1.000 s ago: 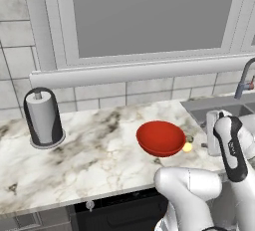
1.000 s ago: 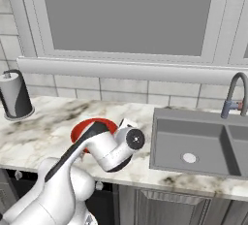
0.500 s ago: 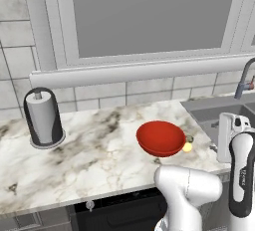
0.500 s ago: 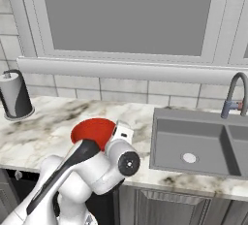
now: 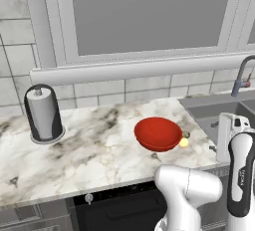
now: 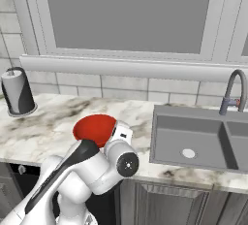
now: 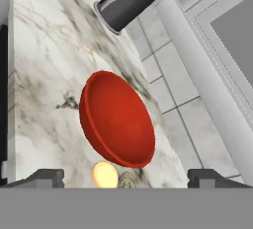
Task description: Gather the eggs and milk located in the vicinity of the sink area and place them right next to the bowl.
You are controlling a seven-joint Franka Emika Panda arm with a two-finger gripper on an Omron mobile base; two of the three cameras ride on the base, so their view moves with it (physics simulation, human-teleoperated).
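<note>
At far left of both base views: black-and-grey paper-towel holder (image 5: 44,113) (image 6: 18,92), upright on the marble counter (image 5: 89,153) (image 6: 53,117), near the tiled wall and well apart from everything else. In the hand view, tilted, at the top edge (image 7: 127,1).

Toward the middle: bright-red bowl (image 5: 158,133) (image 6: 94,128) (image 7: 116,119), around the middle of the counter's depth. From the right base view, partly covered by the white arm (image 6: 82,170).

Just beside the bowl's right rim in the left base view: pale-yellow egg (image 5: 184,143), on the counter between bowl and sink. In the hand view, the same egg (image 7: 105,174) right under the bowl's near rim, touching or almost touching; cannot tell which. Tucked against it, a small speckled rounded thing (image 7: 127,180), too small in the left base view to identify. In the right base view, that spot hidden behind the arm.

Gripper (image 7: 126,179) with fingers (image 7: 47,177) spread wide, pinching nothing, above the egg and the bowl's rim.

At right: grey steel double-basin sink (image 5: 219,110) (image 6: 193,139); both basins and a drain visible from the right base view, just a corner from the left. Behind it, a curved grey faucet (image 5: 242,73) (image 6: 233,90) with a small red lever (image 5: 244,83) (image 6: 238,103).
</note>
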